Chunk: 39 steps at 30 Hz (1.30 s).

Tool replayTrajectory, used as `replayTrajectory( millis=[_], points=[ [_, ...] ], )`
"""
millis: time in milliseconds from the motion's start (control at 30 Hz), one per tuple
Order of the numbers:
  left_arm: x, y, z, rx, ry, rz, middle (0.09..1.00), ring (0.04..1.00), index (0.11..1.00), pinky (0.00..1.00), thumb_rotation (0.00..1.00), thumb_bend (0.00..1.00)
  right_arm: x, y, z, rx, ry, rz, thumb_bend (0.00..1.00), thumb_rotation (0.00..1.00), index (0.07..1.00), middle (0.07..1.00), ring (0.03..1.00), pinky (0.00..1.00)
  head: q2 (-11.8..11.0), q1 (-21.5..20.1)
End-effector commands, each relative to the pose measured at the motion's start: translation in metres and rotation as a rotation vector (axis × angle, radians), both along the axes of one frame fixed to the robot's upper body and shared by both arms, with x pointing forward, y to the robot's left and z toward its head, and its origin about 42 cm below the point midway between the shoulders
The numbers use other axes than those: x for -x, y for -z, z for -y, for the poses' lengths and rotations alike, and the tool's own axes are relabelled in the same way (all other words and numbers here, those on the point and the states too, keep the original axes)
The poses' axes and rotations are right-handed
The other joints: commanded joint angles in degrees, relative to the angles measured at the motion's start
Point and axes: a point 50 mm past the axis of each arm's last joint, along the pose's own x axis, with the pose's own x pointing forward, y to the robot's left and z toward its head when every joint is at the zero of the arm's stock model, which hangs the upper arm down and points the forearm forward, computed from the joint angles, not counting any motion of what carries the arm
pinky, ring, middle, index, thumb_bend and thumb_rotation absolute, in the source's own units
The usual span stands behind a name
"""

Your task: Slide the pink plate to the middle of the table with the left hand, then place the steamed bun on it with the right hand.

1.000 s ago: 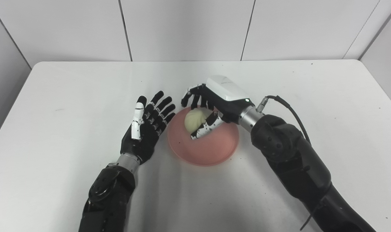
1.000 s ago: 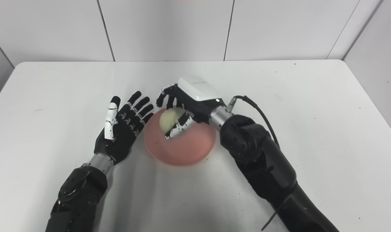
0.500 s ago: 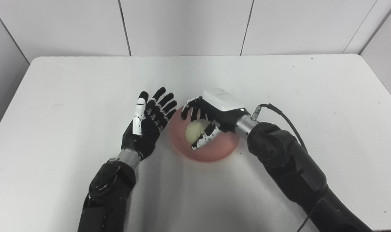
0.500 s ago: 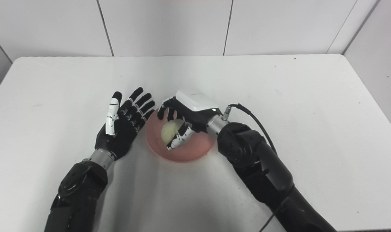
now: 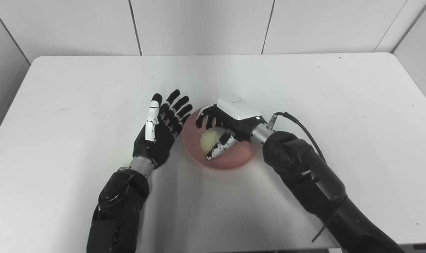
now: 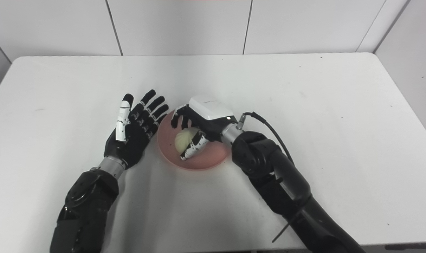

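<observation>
Right hand (fingers curled) holds steamed bun over pink plate.

Right hand around steamed bun

Left hand splayed; right hand curled, grasping.

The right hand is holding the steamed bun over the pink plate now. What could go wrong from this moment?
1. The right hand is shut on the steamed bun above the pink plate; the soft bun may stick to the fingers and lift again on release.
2. The bun is round and may roll off the shallow plate.
3. The open left hand has its fingertips at the plate's left rim; a small move may push the plate.
</observation>
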Motion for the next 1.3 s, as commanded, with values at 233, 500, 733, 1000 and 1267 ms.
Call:
replayTrajectory(
  millis=[233, 500, 733, 1000, 1267],
  points=[
    [0.006, 0.008, 0.003, -0.018, 0.009, -0.06, 0.917, 0.917, 0.925, 0.92, 1.0, 0.55, -0.002, -0.009, -0.002, 0.075, 0.012, 0.076, 0.51, 0.0, 0.496, 0.52, 0.396, 0.28, 0.1, 0.1],
    [0.006, 0.007, 0.003, -0.026, 0.009, -0.062, 0.918, 0.921, 0.919, 0.92, 1.0, 0.54, 0.005, -0.027, -0.004, 0.192, 0.044, 0.075, 0.79, 0.46, 0.8, 0.761, 0.614, 0.42, 0.2, 0.2],
    [0.006, 0.008, 0.002, -0.031, 0.01, -0.061, 0.923, 0.927, 0.918, 0.92, 1.0, 0.55, 0.013, -0.045, -0.005, 0.244, 0.042, 0.049, 0.83, 0.77, 0.889, 0.856, 0.667, 0.45, 0.2, 0.3],
    [0.005, 0.009, 0.001, -0.041, 0.006, -0.063, 0.928, 0.932, 0.924, 0.91, 1.0, 0.56, 0.024, -0.072, -0.002, 0.249, 0.043, 0.063, 0.85, 0.84, 0.928, 0.879, 0.66, 0.43, 0.2, 0.1],
    [0.005, 0.009, 0.0, -0.023, 0.004, -0.057, 0.934, 0.933, 0.93, 0.92, 1.0, 0.54, 0.029, -0.091, 0.006, 0.178, 0.049, 0.113, 0.86, 0.88, 0.918, 0.859, 0.613, 0.39, 0.0, -0.1]
  ],
)
